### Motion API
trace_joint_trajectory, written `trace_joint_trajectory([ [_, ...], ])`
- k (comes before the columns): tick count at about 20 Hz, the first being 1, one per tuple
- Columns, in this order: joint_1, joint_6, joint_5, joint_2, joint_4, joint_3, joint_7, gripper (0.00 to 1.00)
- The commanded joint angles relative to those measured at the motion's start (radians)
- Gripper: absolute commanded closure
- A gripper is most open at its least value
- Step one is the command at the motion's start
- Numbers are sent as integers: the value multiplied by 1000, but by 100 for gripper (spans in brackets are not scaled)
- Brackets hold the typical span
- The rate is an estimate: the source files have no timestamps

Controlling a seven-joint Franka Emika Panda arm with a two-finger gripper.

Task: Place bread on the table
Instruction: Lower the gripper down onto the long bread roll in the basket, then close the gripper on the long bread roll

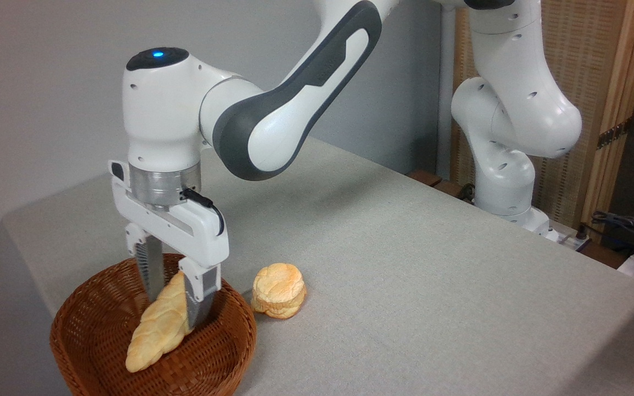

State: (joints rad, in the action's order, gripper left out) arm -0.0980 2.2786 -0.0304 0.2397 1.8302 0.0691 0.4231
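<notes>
Reaching down into the wicker basket (91, 341), we have the gripper (176, 302) with its two fingers open on either side of the braided bread (154, 330). The loaf sits tilted inside the basket, lower tip toward the near rim. Just beside the basket, a small round bun (279, 290) rests on the grey table (405, 264).

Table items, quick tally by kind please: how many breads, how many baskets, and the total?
Braided loaf: 1, the bread, lying in the basket with the claw around its upper end.
Round bun: 1, the bun, on the table just right of the basket.
Wicker basket: 1, the basket.
Total: 3 items, 2 of them bread.
</notes>
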Motion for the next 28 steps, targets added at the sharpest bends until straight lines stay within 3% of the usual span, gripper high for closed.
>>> trace_joint_trajectory([
  [1,0,-93,64,6,-12,9,0,0],
  [10,0,-82,69,10,-17,26,2,0],
  [14,1,-79,70,3,-20,18,74,44],
  [18,3,-79,70,0,-31,14,89,60],
  [20,4,-79,69,-2,-32,14,118,73],
  [21,3,-80,69,-2,-32,14,126,77],
  [28,4,-80,67,-10,-34,14,125,76],
])
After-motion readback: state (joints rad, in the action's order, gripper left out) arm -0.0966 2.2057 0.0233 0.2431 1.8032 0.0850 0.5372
